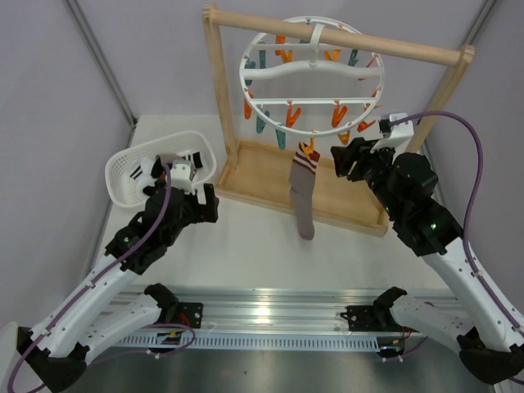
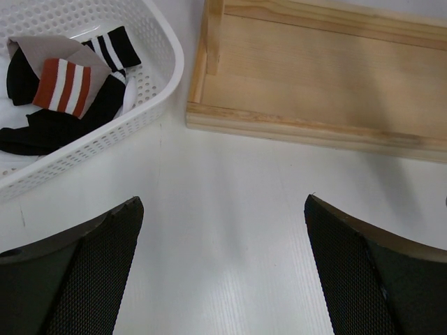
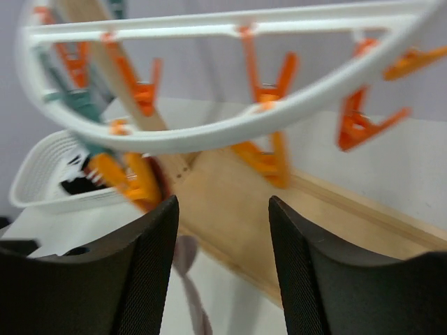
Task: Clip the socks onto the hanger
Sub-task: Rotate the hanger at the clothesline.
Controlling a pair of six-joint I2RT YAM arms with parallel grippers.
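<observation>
1. One sock (image 1: 304, 201) already hangs from an orange clip (image 1: 308, 151) on the lower rim of the hanger (image 1: 245, 75), in the upper centre of the overhead view.
2. The second sock (image 2: 64, 85) lies in the white basket (image 2: 150, 105), upper left of the left wrist view. Its red-and-white cuff sits on top, and black socks (image 2: 42, 132) lie under and beside it.
3. The left pincer (image 2: 222, 209) stands wide and empty over bare tabletop (image 2: 223, 160), just to the lower right of the basket.
4. The right pincer (image 3: 222, 202) is part-way open with nothing between its fingers. It sits close under the ring beside the clipped sock, centre right of the overhead view.
5. The step in hand looks like working on the hanging sock with the right pincer.
6. To fetch the second sock well with the left pincer, come in over the basket wall rather than through it, then drop onto the striped cuff.
7. Pinch only that cuff, because the black socks touch it and could ride up with it.
8. Lift straight up until the toe is free of the rim.
9. Meanwhile the right pincer could line up on a free orange clip, approaching squarely so the ring does not swing.
</observation>
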